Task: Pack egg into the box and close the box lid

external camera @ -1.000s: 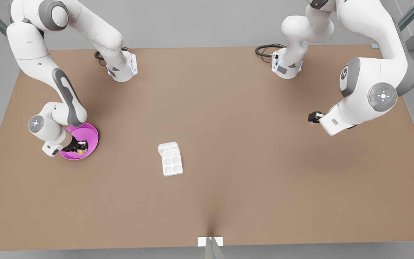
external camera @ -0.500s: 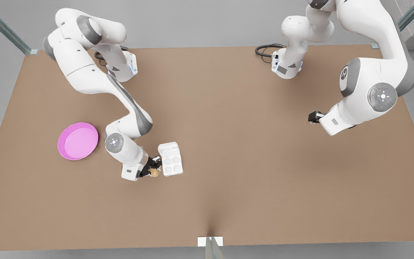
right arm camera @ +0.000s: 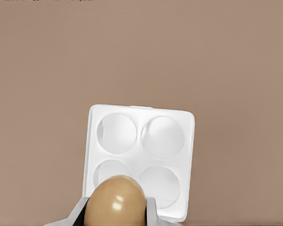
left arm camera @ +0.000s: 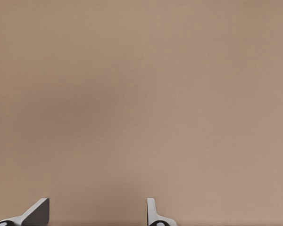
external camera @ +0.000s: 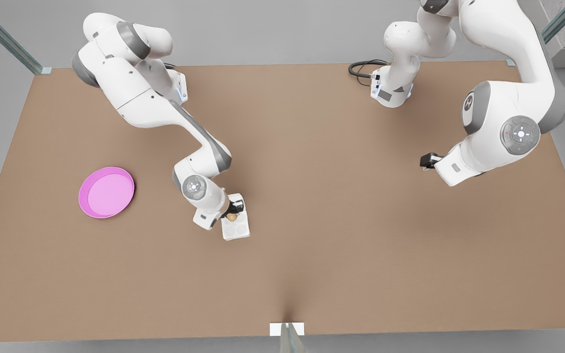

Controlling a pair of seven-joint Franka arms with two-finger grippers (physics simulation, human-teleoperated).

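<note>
Now | right claw clenched on egg, hovering over box at the cups nearest the lid; cups open just below egg | left claw spread, empty, waited over worktop well apart from box

On my flat brown table a round, shallow pink plate lies near the edge on the front view's left. A black cable coils at the far edge.
</note>
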